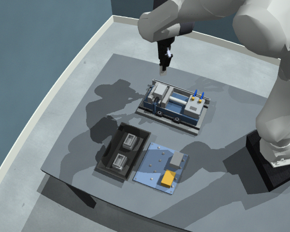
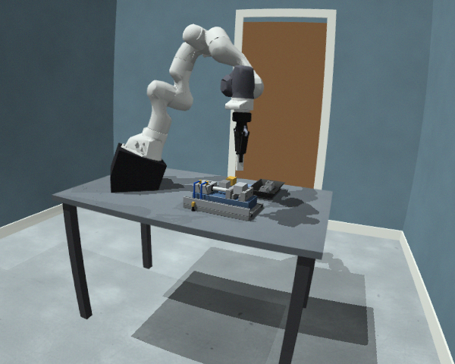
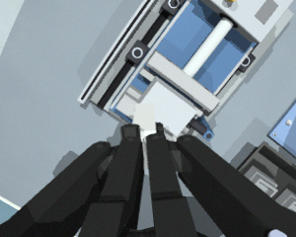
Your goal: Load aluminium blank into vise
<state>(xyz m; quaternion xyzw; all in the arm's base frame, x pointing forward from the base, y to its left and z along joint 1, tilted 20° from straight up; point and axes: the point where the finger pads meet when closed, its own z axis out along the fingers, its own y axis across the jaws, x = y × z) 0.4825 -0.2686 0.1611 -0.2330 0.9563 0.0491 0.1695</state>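
Observation:
My gripper [image 1: 163, 72] is shut and empty. It hangs well above the table, over the far-left end of the vise [image 1: 172, 105]; it also shows in the side view [image 2: 240, 159] and the wrist view [image 3: 148, 130]. The fixed jaw [image 1: 160, 91] is the grey block at the left, and the hose block [image 1: 195, 106] is at the right. My fingers hide part of the opening in the wrist view, so I cannot tell what lies in it. An aluminium blank [image 1: 177, 159] and a brass blank [image 1: 168, 178] lie flat on the blue infeed plate [image 1: 161, 167]. Two finished parts [image 1: 129, 140] [image 1: 119, 161] sit pocket up in the dark outfeed tray [image 1: 122, 154].
The robot base [image 1: 272, 162] stands at the right of the table. The vise [image 2: 221, 197] sits near the table's middle, with the tray [image 2: 268, 186] behind it in the side view. Small pins stud the infeed plate.

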